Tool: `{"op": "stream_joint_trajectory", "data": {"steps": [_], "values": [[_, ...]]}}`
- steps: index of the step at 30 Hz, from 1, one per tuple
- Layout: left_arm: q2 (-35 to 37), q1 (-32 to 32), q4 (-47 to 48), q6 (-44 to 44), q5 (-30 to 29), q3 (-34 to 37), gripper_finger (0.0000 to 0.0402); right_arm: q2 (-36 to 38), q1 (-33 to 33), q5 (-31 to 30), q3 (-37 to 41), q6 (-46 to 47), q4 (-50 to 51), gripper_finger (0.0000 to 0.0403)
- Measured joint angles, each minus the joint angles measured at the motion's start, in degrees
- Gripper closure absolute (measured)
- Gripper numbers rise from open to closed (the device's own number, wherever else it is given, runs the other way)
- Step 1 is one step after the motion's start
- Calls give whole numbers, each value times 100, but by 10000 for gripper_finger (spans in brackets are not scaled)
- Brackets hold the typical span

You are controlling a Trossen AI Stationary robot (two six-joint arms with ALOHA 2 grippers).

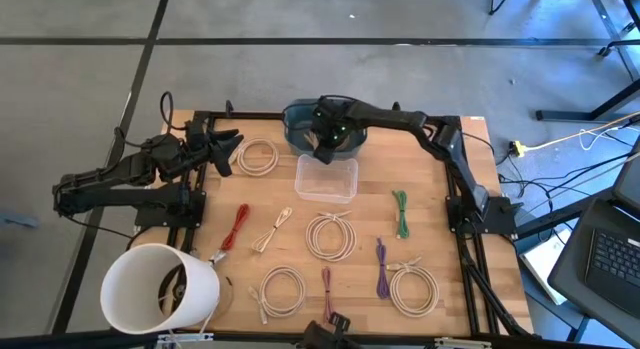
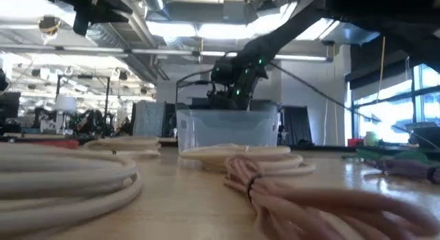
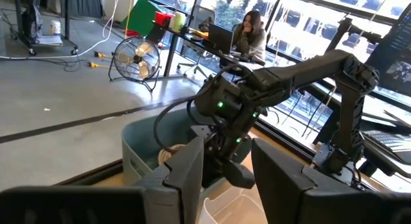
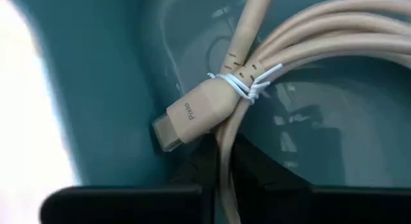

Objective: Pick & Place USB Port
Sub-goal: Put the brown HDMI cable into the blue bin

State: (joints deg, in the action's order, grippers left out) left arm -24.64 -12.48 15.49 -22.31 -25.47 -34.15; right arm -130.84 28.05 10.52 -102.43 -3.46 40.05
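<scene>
A cream USB cable [image 4: 308, 44], coiled and bound with a white tie [image 4: 247, 86], sits inside the blue bin [image 1: 298, 121] at the table's far middle. Its plug [image 4: 186, 118] points at the bin wall [image 4: 96, 89]. My right gripper [image 4: 226, 169] reaches down into the bin [image 3: 138, 147], shut on a strand of that cable. A bit of the cream coil [image 3: 168, 155] shows below it in the left wrist view. My left gripper [image 1: 228, 149] waits open over the table's left side, aimed toward the bin. My right gripper pinches one strand of the cream cable [image 4: 225, 153] between its two fingers [image 4: 196, 169], just below the tied part beside the plug. The strand runs along the fingers. The bundle lies within the bin's hollow; whether it rests on the bin's floor I cannot tell.
A clear plastic container [image 1: 327, 179] stands just in front of the bin. Several coiled cables lie about: cream ones [image 1: 258, 157] [image 1: 330, 234] [image 1: 412, 287], a red one [image 1: 236, 227], a green one [image 1: 401, 213], a purple one [image 1: 381, 269]. A white bucket [image 1: 160, 287] stands at the near left corner.
</scene>
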Motion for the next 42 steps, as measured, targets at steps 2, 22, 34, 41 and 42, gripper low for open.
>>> {"op": "stream_joint_trajectory", "data": {"steps": [2,22,34,41,42], "values": [[-1,-1,0,2,0,0,276,-3,0,-47,0,-11,-23,377],[1,-1,192,12,1,0,276,179,-35,19,-605,146,117,174],[-214,-1,1952,-413,672,0,276,2179,-495,-246,-1650,-653,1153,226],[-1486,-1,2459,-72,1371,0,276,3293,-664,-978,-1648,-741,2139,240],[-1703,-1,2460,87,1369,0,276,3399,-664,-1086,-1647,-717,2237,240]]}}
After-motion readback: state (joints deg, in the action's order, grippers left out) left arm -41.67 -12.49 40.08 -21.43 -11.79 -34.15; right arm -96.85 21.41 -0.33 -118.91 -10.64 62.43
